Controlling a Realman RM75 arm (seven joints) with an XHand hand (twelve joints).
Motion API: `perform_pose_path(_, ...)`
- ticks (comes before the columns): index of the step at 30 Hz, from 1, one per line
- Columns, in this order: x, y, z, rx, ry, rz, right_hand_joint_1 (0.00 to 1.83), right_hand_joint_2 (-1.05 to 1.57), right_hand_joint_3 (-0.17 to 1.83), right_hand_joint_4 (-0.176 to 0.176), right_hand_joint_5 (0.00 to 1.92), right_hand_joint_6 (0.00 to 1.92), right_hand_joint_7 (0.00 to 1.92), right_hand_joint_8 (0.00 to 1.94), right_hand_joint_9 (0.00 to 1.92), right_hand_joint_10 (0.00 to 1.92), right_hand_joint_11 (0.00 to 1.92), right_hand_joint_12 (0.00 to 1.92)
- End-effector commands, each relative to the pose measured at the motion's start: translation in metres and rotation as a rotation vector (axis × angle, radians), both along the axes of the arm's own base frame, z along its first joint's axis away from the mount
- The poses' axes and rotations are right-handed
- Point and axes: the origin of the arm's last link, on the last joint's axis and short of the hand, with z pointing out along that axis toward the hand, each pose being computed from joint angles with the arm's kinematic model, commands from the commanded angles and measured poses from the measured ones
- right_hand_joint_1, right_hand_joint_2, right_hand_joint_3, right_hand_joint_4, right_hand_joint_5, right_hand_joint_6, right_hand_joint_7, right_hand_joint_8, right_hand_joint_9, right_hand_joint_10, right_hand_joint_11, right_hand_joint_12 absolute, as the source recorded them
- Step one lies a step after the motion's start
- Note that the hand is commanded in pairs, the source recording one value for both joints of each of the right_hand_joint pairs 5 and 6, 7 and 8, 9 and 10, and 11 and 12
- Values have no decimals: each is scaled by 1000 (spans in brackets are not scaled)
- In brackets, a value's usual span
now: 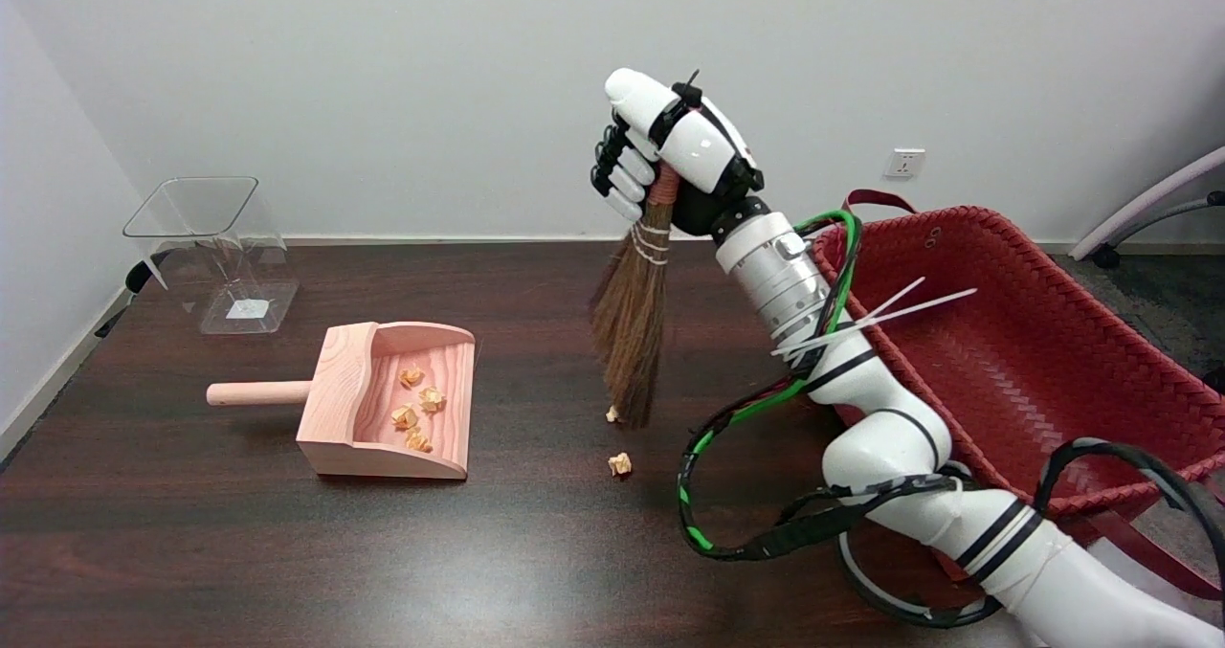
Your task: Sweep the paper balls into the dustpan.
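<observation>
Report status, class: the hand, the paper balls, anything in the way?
Right hand grips broom, bristles on table. Four paper balls in dustpan; two left on table, one at bristles, one nearer. Path to dustpan clear.

no readable text, labels, brands, numbers or signs on anything

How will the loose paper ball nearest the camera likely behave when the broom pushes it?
The paper ball is small and crumpled, so probably very light. Its lumpy shape suggests it would tumble or skid unevenly on the glossy table. The broom bristles look flexible and may flick it.
</observation>
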Motion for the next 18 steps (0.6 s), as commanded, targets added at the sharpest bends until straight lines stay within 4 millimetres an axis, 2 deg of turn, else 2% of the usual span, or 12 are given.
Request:
perform_pose_path(1, -31, -9, 20, -84, 369, -228, 832, 1535, 491, 0, 1920, 1920, 1920, 1920, 1920, 1920, 1920, 1920)
perform_pose_path(13, -81, 7, 24, -88, 533, -407, 835, 1553, 542, 0, 1920, 1920, 1920, 1920, 1920, 1920, 1920, 1920)
perform_pose_path(18, -100, 9, 20, -84, 538, -433, 827, 1570, 588, 0, 1920, 1920, 1920, 1920, 1920, 1920, 1920, 1920)
